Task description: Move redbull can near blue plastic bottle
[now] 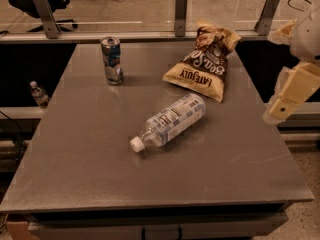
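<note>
Gripper (281, 108) hangs at the right edge of the scene, off the right side of the table (90, 179) and above floor level, at the end of a cream-coloured arm. It is fully open. Nothing seems to be in it, and it is well apart from every item on the table. Nearest item to it is the chip bag (202, 64), lying flat at the far right of the tabletop with its top toward the far edge. Next out, near the table centre, the blue plastic bottle (172, 121) lies on its side, set diagonally, white cap (136, 144) pointing near-left, base toward the chip bag but not touching it. Farthest from the gripper, the redbull can (111, 60) stands upright at the far left of the table, close to the far edge, well apart from the bottle with bare tabletop between them. A tiny bottle (39, 95) sits off the table to the left, not part of the job. Progress, judged: none of the task shows as done. Can not grasped, not lifted, not near the bottle. All left to do: reach across to the far-left can, close on it, carry it toward the centre, set it down just beside the bottle without knocking that lying bottle into a roll.
</note>
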You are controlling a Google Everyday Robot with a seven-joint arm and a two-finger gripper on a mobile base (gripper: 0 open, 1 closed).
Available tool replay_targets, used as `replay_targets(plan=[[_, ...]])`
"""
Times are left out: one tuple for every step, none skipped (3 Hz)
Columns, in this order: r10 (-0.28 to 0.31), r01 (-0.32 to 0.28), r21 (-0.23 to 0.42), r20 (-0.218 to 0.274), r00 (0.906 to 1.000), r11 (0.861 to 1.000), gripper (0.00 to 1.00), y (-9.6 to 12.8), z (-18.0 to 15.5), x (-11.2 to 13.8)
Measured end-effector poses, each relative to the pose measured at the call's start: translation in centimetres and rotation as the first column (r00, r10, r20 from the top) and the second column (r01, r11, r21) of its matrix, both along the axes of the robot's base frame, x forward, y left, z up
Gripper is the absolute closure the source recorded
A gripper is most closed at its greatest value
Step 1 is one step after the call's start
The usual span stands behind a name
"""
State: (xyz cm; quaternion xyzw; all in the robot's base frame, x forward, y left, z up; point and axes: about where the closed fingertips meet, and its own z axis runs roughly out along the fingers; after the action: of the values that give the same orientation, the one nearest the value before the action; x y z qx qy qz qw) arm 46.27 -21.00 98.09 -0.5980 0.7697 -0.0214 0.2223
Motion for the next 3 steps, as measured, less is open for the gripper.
replay_targets(plan=[[0.005, -0.017, 0.206, 0.059, 0.9982, 0.978, 0.0, 1.8, 1.0, 5.9], [-0.018, -0.02, 0.364, 0.099, 0.995, 0.931, 0.0, 4.2, 2.3, 11.5], [-0.082, 0.031, 0.458, 0.092, 0.9923, 0.888, 0.0, 8.0, 2.3, 16.3]])
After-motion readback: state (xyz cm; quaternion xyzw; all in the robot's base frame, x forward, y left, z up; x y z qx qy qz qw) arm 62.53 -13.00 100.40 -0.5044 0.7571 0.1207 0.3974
